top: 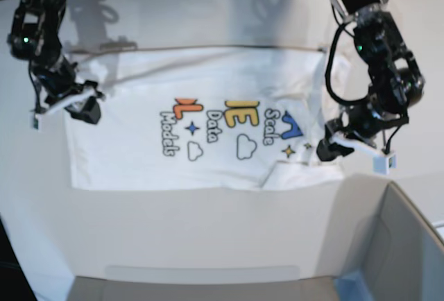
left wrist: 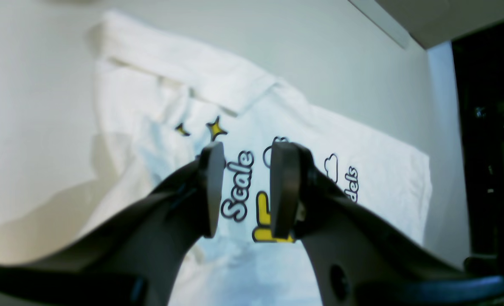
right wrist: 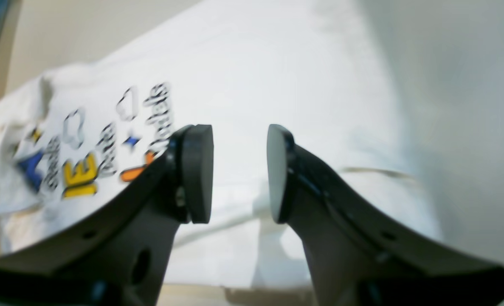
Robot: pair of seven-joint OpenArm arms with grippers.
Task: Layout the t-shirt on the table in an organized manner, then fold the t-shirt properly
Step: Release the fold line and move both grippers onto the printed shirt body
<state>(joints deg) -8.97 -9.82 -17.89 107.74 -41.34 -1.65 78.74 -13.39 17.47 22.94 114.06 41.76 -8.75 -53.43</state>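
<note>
While spread flat, t-shirt [top: 201,131] spans both open grippers.

Bright, even light is cast from overhead; soft arm shadows are thrown on the desk [top: 208,225]. Motion blur is seen in the right wrist view; glare washes out the t-shirt [right wrist: 277,63].

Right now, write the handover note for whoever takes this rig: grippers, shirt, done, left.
Left gripper: open, empty, above the collar end of the t-shirt, near the stars.
Right gripper: open, empty, over the plain hem end.
Shirt: spread print-up on the table, long side across the base view. A sleeve is folded over itself at the collar end.
Done: the shirt is roughly laid out, one long side folded in.
Left: flatten that sleeve end, then do the remaining folds.
</note>
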